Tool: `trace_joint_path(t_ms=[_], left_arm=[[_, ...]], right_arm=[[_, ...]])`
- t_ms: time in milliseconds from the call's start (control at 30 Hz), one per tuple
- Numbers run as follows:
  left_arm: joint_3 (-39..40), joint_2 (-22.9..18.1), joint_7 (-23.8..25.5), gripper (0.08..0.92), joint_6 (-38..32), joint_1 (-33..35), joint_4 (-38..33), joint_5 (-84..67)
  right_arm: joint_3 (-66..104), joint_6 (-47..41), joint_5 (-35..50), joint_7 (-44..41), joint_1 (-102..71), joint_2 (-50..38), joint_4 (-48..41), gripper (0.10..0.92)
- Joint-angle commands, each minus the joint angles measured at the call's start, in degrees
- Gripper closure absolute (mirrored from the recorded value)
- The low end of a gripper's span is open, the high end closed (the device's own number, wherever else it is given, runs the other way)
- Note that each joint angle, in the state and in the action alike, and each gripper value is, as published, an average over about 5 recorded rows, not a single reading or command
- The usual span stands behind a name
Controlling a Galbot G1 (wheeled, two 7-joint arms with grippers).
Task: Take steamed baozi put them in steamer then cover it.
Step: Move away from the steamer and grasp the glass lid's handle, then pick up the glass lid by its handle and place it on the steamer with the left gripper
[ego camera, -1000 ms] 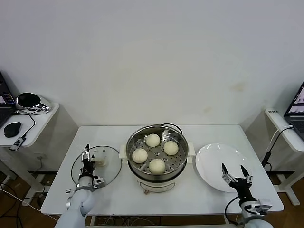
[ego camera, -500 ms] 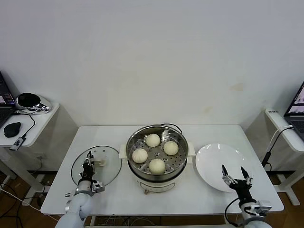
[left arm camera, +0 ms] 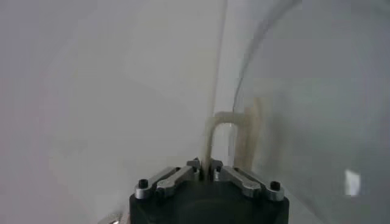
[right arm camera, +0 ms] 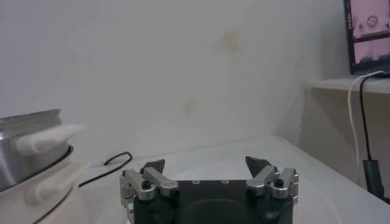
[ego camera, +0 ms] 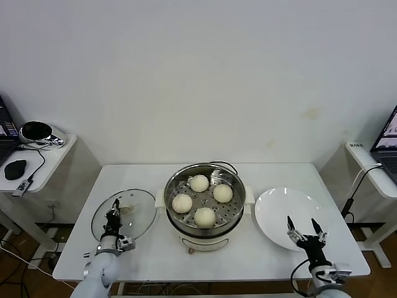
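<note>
Four cream-white baozi (ego camera: 199, 183) (ego camera: 223, 193) (ego camera: 182, 203) (ego camera: 205, 216) sit on the perforated tray inside the steel steamer (ego camera: 236, 211) at the table's middle. The steamer is uncovered. The round clear glass lid (ego camera: 139, 220) lies left of it. My left gripper (ego camera: 115, 210) is on the lid and is shut on its white handle (ego camera: 128, 210). In the left wrist view the jaws (left arm camera: 205, 167) pinch the thin white handle loop (left arm camera: 223, 122). My right gripper (ego camera: 304, 228) is open and empty at the near edge of the white plate (ego camera: 279, 208).
The steamer's black cord (ego camera: 226, 165) runs behind the pot. Side tables with a mouse (ego camera: 15, 167) and a laptop (ego camera: 388, 139) stand at far left and far right. The right wrist view shows the steamer's handle (right arm camera: 52, 139) and cord (right arm camera: 113, 163).
My left gripper has dropped slightly and settled at the lid's handle. The lid has shifted a little to the left. My right gripper has drifted slightly left, still open.
</note>
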Motion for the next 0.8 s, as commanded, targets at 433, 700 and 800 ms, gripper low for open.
trace_joint_path(t_ms=[433,700,800], left_arm=[[-1.2,4.28,16.02,0.858,33.88,12.71,-37.29,5.64],[-0.03,-0.81,28.01,0.858,35.91,11.19,-47.35,18.54],[2.67,-2.21,30.88,0.858,35.89,10.22,-49.72,20.09]], right_arm=[[-0.79,-0.57,0.65,0.25,1.75,0.19,0.15,0.203],[-0.77,-0.97,-2.19,0.98,1.23,1.39,1.43,0.203],[-0.74,-0.86,-3.58,1.11,0.97,2.03,1.52,0.203]])
